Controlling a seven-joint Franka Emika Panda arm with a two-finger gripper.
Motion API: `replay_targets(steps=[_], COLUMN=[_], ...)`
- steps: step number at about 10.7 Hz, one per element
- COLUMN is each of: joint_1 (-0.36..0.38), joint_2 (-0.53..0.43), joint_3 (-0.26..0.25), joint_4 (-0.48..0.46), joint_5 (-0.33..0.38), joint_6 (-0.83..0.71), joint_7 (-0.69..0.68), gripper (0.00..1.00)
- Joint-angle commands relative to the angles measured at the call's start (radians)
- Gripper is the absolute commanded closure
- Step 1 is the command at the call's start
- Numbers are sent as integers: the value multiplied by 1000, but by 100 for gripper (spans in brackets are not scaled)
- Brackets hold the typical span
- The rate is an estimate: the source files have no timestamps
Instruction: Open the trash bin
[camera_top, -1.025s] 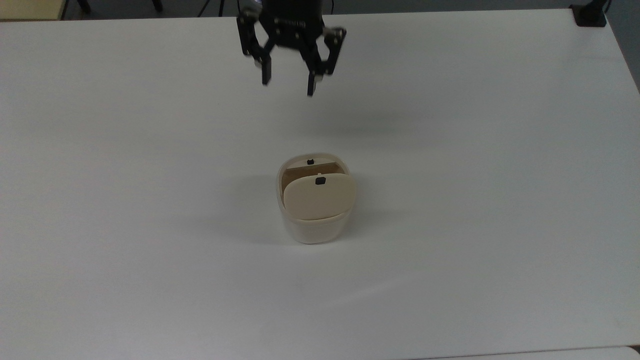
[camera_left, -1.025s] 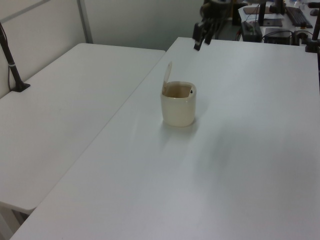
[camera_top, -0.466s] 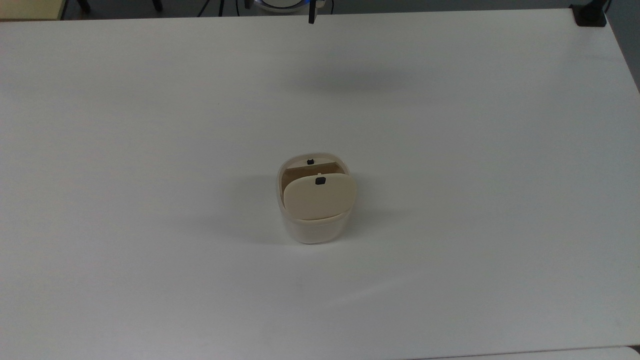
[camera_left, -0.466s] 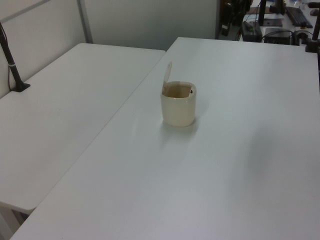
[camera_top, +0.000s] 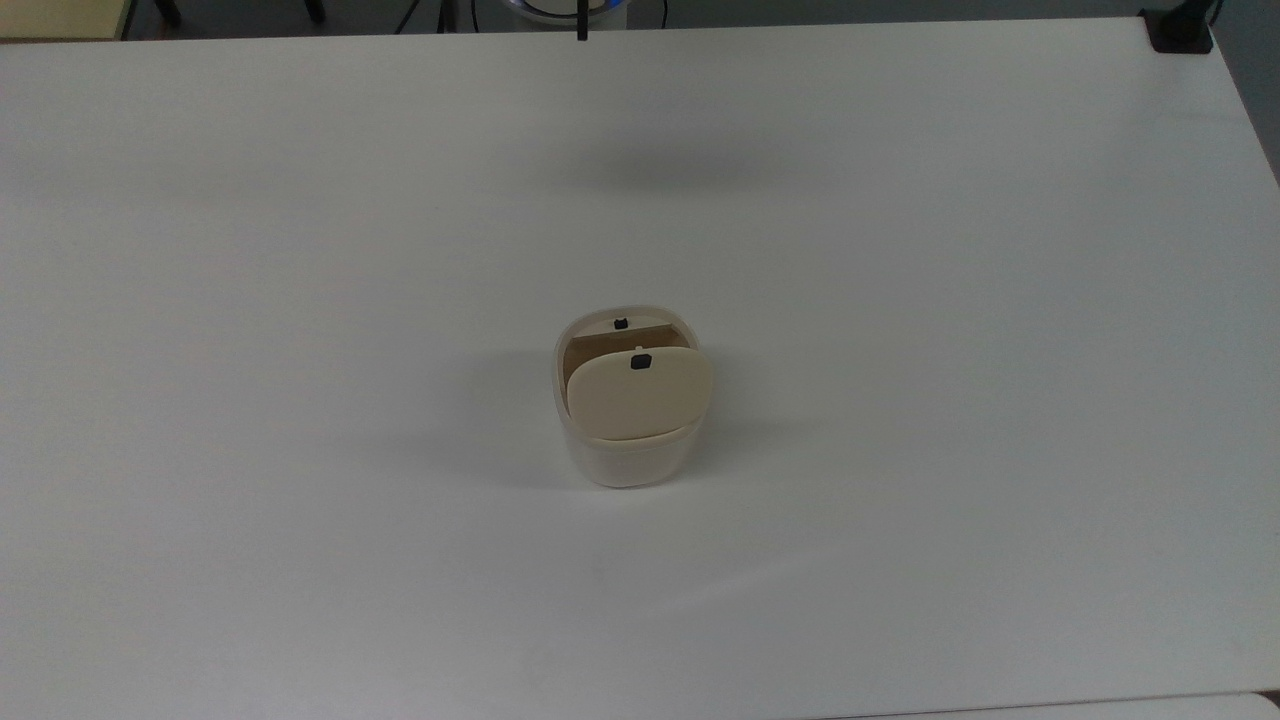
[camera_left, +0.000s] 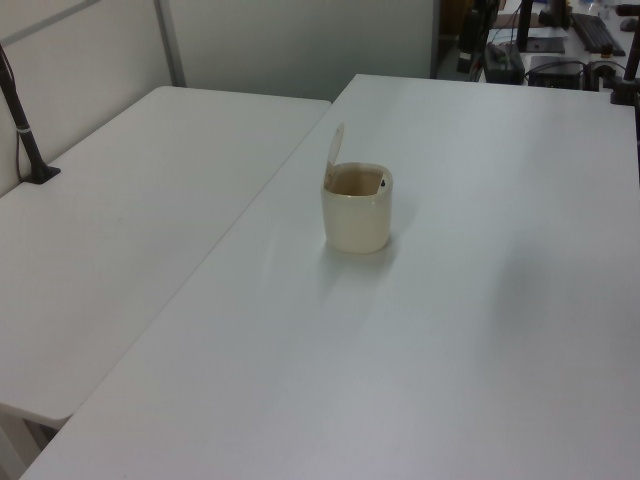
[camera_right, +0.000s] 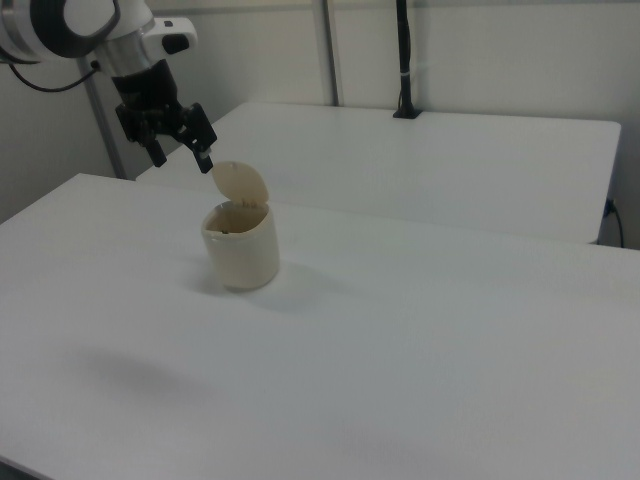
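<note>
The trash bin (camera_top: 628, 455) stands near the middle of the white table (camera_top: 300, 300), cream-white with rounded corners. Its beige lid (camera_top: 638, 395) is swung up on its hinge and carries a small black latch (camera_top: 640, 362), and the brown inside of the bin shows behind it. The left view has the bin (camera_left: 357, 215) with the lid (camera_left: 335, 148) standing upright. In the right view my gripper (camera_right: 181, 157) hangs open and empty, high above the table, up and to the right view's left of the bin (camera_right: 241, 250) and apart from the lid (camera_right: 240, 184). One black fingertip (camera_top: 583, 28) pokes in at the top view's upper edge.
A second white table (camera_left: 130, 220) adjoins this one. A black pole with a clamp (camera_right: 403, 60) stands on that table. A black clamp (camera_top: 1180, 30) sits at the top view's upper right corner. A desk with equipment (camera_left: 560, 40) lies beyond the far edge.
My gripper has risen and drawn back from over the table toward the top view's upper edge, leaving one fingertip visible there. The bin and its raised lid have not moved.
</note>
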Motion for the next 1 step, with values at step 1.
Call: replay_targets(steps=[1], joint_1=[-9], joint_2=[-24], joint_3=[-2], joint_4=[-27], joint_5=[21], joint_6=[0], joint_7=[-60], gripper=[0])
